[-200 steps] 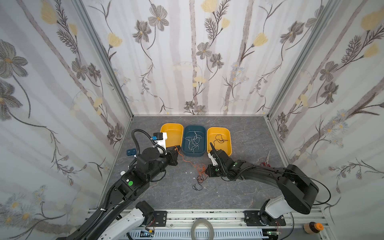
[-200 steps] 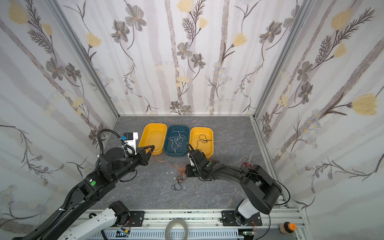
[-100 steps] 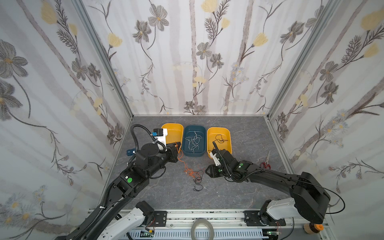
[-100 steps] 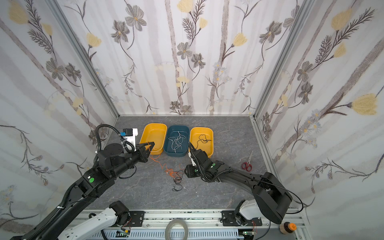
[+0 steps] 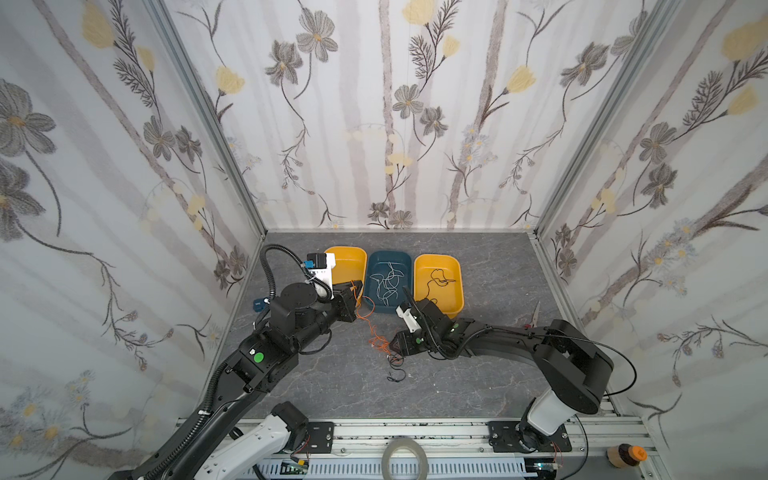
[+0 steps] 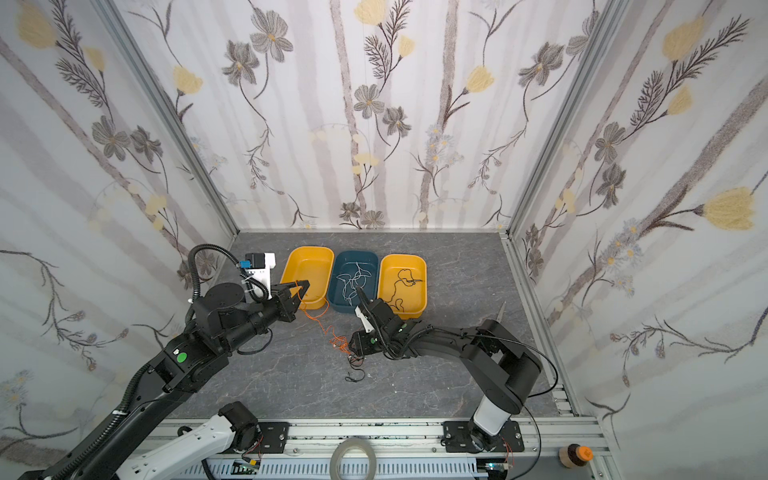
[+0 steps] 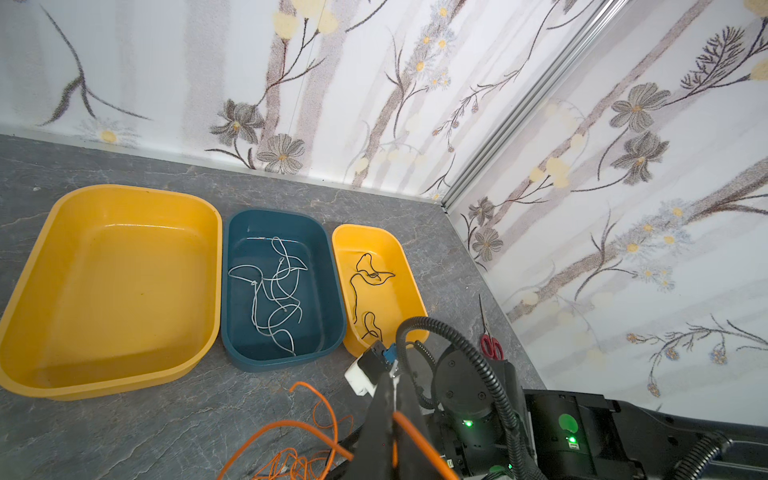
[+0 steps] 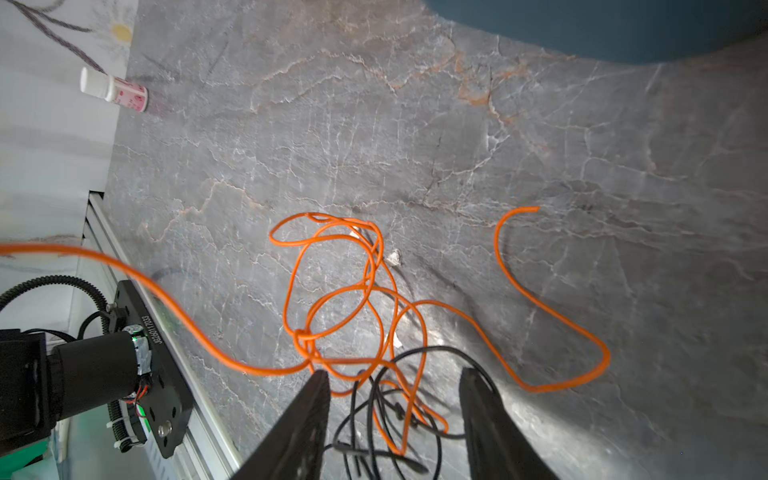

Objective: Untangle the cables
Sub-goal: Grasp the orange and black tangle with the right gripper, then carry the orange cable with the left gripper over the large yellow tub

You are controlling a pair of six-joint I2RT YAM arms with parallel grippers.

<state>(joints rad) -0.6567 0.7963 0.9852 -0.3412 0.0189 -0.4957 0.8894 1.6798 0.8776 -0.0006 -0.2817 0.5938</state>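
My left gripper [image 6: 303, 285] pinches the thin orange cable [image 8: 300, 333], likely to draw it free, while my right gripper [image 8: 395, 374] stands spread astride the thin black cable [image 8: 434, 348] at the frame's lower centre.

L fingers [image 7: 380, 419] pinched; R fingers [image 8: 303, 424] apart.

The bench [image 8: 457, 124] is looking like grey stone with pale cracks — smooth and a bit shiny. The yellow tray [image 7: 116, 291] is gleaming like smooth plastic. The orange cable [image 8: 548, 389] is looking smooth and rubbery.
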